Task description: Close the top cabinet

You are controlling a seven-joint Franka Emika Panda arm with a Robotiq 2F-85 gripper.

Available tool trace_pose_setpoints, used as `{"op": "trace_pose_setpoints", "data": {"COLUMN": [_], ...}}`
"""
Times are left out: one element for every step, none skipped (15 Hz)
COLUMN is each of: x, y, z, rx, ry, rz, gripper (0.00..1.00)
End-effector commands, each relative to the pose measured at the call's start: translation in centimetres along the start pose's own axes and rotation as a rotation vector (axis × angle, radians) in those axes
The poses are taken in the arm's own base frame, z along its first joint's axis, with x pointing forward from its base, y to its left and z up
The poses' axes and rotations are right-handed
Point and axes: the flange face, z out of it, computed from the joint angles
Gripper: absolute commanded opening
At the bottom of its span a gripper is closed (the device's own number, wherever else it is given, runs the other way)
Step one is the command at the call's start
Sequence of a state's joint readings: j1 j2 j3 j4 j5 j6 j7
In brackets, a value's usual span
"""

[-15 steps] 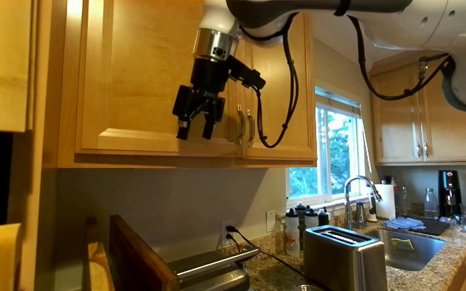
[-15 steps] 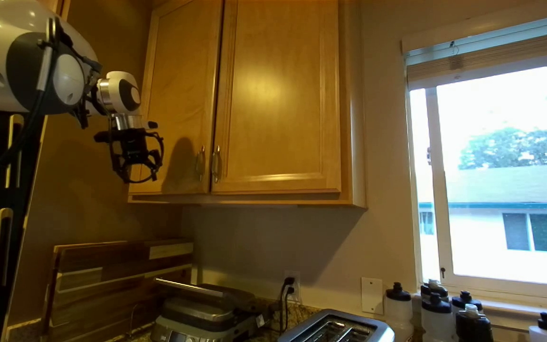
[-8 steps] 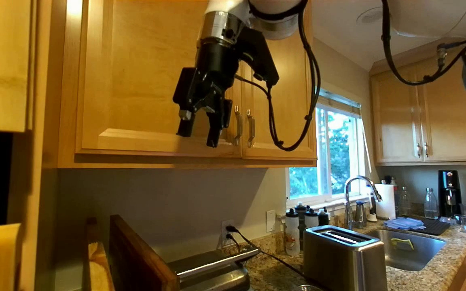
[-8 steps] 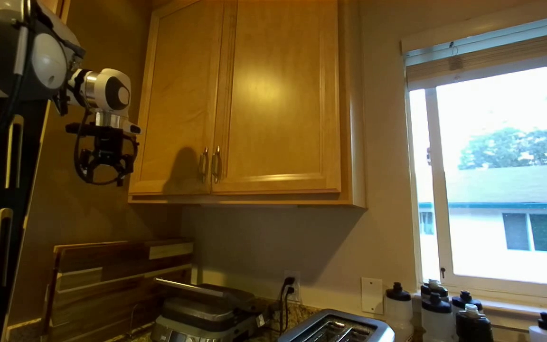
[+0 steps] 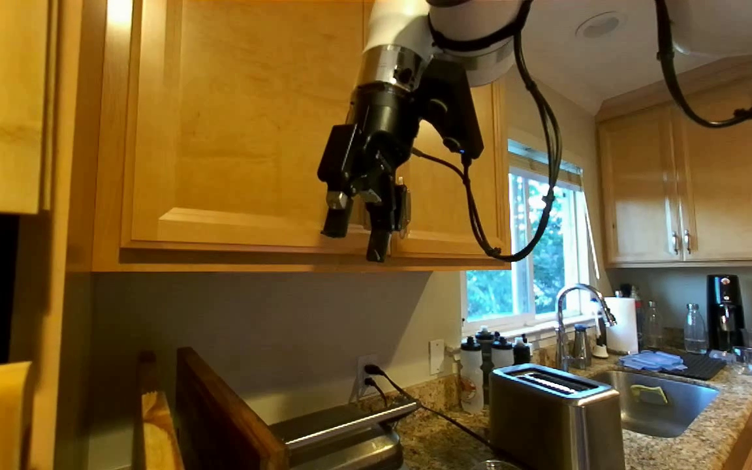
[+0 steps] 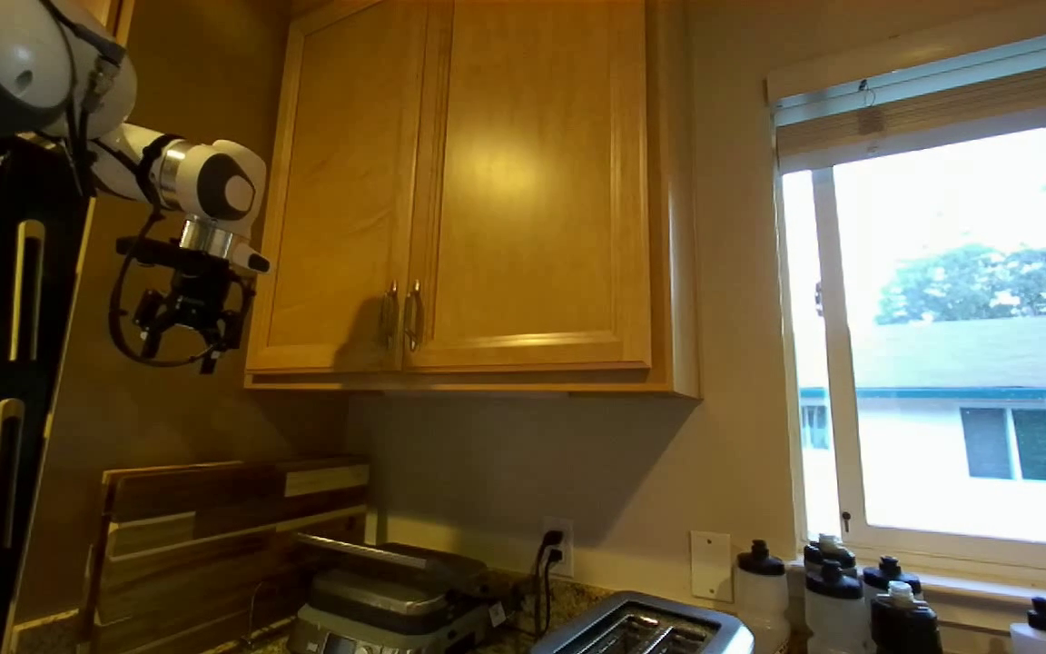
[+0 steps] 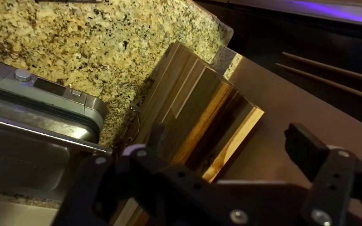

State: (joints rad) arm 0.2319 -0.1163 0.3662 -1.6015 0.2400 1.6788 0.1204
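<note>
Gripper displaced rightward and lower in an exterior view, compared with half a second ago; a dark shadow on the door farther from the window has slid closer to the handles. The fingers stand spread apart, grip released. The top cabinet, up on the wall before me and above the granite counter, has both doors closed, their handles side by side near the lower inner corners. The arm carries the gripper pointing downward, slightly tilted, in front of the doors and apart from them. Below the cabinet: wooden boards standing on edge, a steel-handled grill just beside them, and a steel toaster nearer the window. In the wrist view, the boards show between the two fingers, the grill toward the left edge, with counter beyond both.
</note>
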Motion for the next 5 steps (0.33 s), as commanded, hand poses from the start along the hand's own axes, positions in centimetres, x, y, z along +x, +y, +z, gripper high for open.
{"op": "trace_pose_setpoints", "data": {"x": [0.14,0.23,0.34,0.37,0.42], "y": [-0.08,-0.12,-0.15,-0.13,-0.10], "z": [-0.10,-0.05,0.10,0.23,0.27], "rx": [0.000,0.002,0.003,0.004,0.004], "ry": [-0.001,-0.001,-0.004,-0.006,-0.006], "rz": [0.000,-0.002,-0.003,-0.003,-0.003], "gripper": [1.00,1.00,1.00,1.00,1.00]}}
